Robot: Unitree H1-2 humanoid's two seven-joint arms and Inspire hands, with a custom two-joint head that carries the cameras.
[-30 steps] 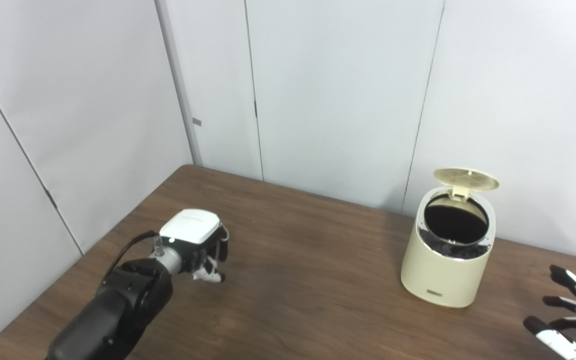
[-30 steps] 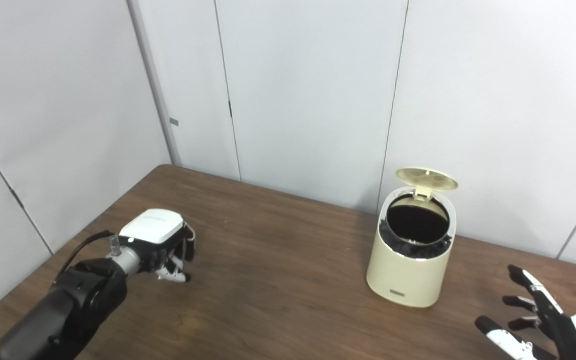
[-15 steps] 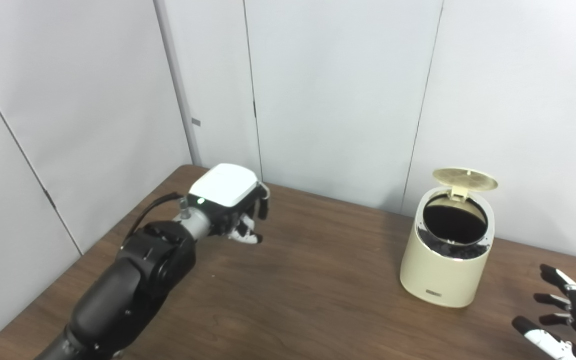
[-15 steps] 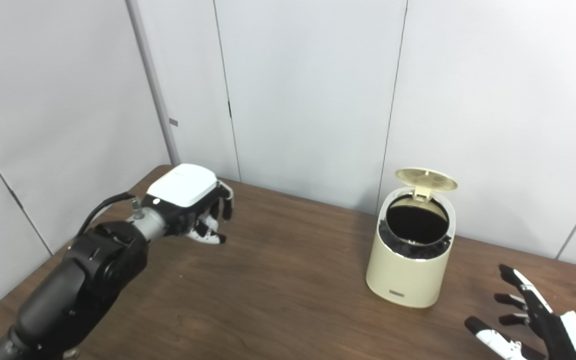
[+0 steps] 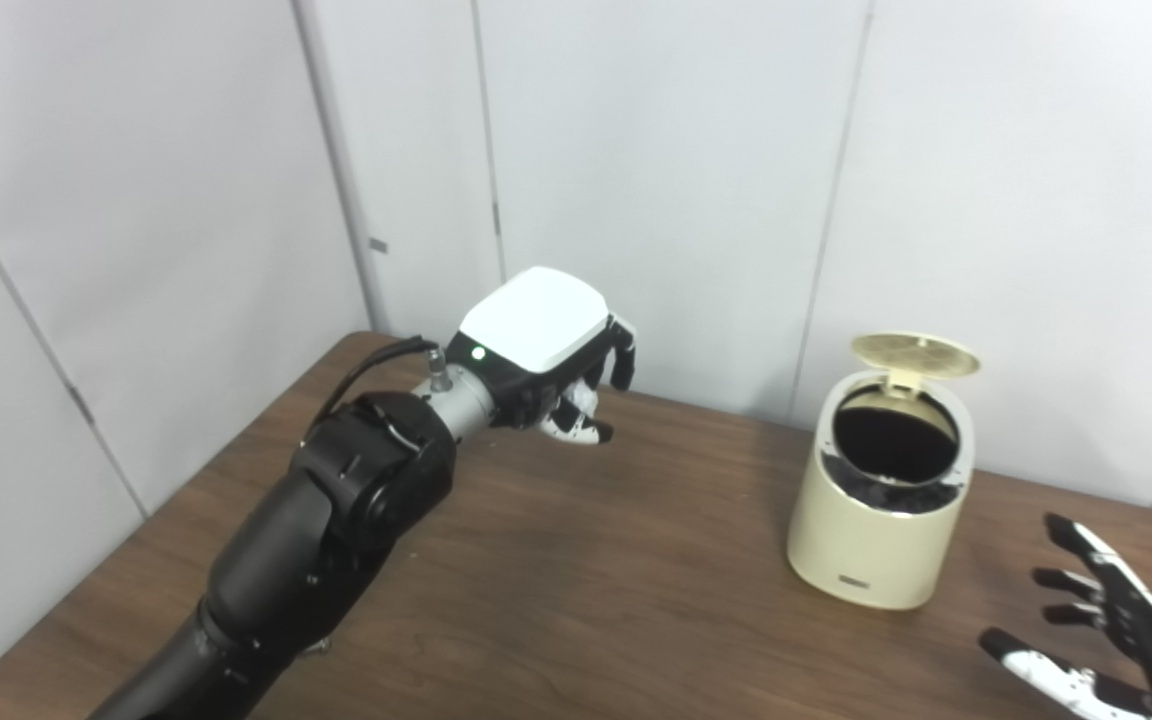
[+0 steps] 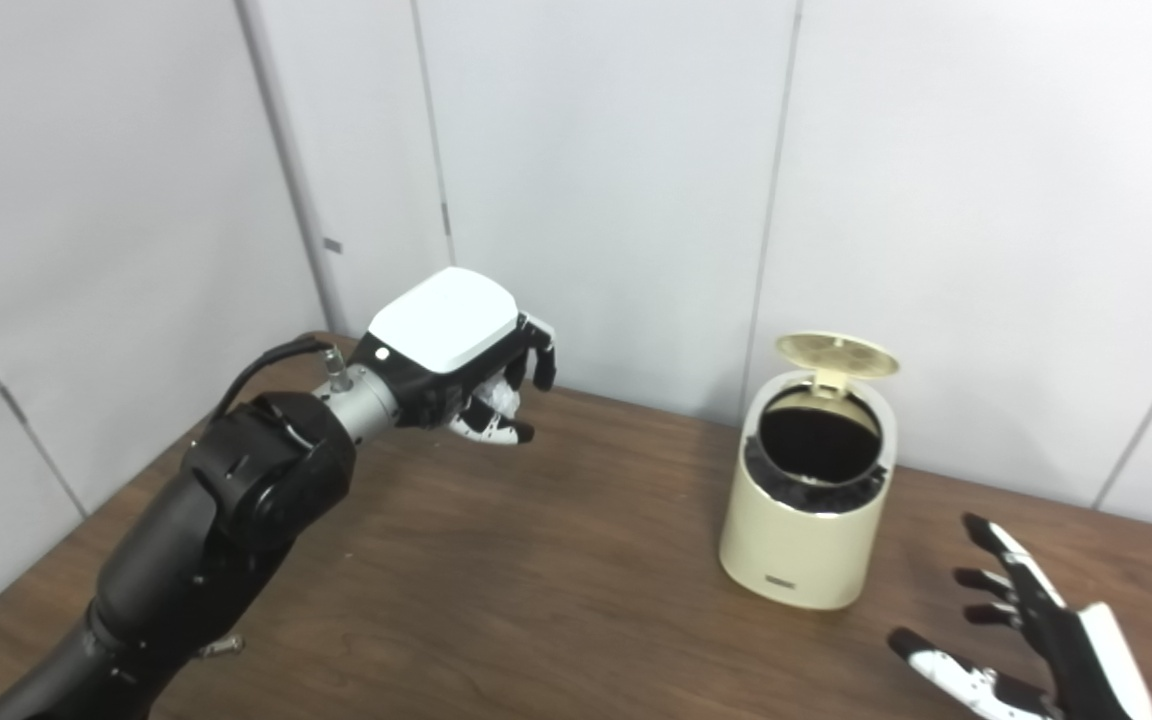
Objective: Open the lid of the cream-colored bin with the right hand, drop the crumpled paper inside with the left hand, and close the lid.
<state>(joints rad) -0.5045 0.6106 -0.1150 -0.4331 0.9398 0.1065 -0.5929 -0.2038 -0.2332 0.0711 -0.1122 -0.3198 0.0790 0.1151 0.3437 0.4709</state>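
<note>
Fingers (image 6: 536,362) of left hand (image 6: 456,345): curled round crumpled paper (image 6: 498,402) | light, soft, enclosing hold | bin (image 6: 804,500) rightward, lid (image 6: 836,354) up | right hand (image 6: 1026,650) spread, empty

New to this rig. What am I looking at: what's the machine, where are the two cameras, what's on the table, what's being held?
It is a humanoid robot seen from its own head: two cameras sit side by side there, so both pictures show one scene from slightly different spots. Its arms enter from the bottom edge. The left hand, black with a white back, is raised above the brown table with its fingers curled around something white, which looks like the crumpled paper, though most of it is hidden. The right hand is low at the right, fingers spread, holding nothing. On the table stands a cream-colored bin, upright, with its round lid flipped up at the back, so the dark inside shows.
</note>
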